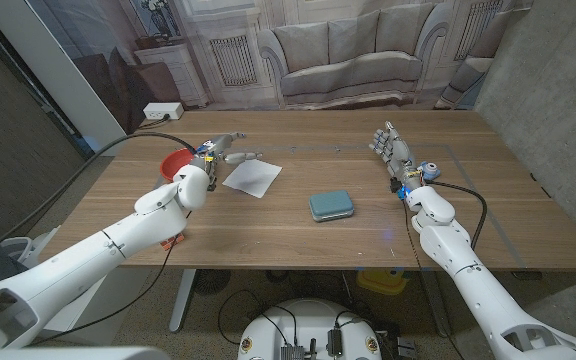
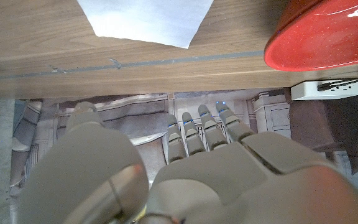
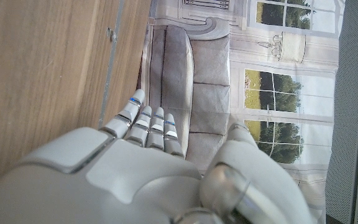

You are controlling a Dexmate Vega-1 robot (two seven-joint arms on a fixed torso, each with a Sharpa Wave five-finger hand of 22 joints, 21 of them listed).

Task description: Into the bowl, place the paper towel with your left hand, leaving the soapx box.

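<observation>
Paper towel [image 1: 252, 178] is the thing to look at: a single white sheet, roughly square but turned so it reads as a diamond, lying flat on the wooden table [image 1: 298, 235] with crisp edges and no obvious crumpling. From the left wrist view you get its corner [image 2: 143, 20] as plain white against the wood grain, with one pointed tip hanging toward the table's far edge. The left hand [image 1: 220, 152] sits just beside the sheet, at about 10 o'clock from it, fingers spread and reaching out, holding nothing as far as I can see, and I can't tell if a fingertip actually touches the paper. The red bowl [image 1: 176, 163] is right by that hand on its outer side, at roughly 9 o'clock from the towel, partly hidden behind the wrist; in the left wrist view it [image 2: 325, 34] shows as a glossy, speckled red rim. The soapx box [image 1: 331, 205] is a small teal rounded-corner block lying flat at about 4 o'clock from the towel, well apart from it. The right hand [image 1: 395, 150] is way over on the other side, near the far edge, fingers apart and level, pointing toward the backdrop, gripping nothing. Behind the table there's a backdrop printed with a sofa [image 1: 348, 60].
</observation>
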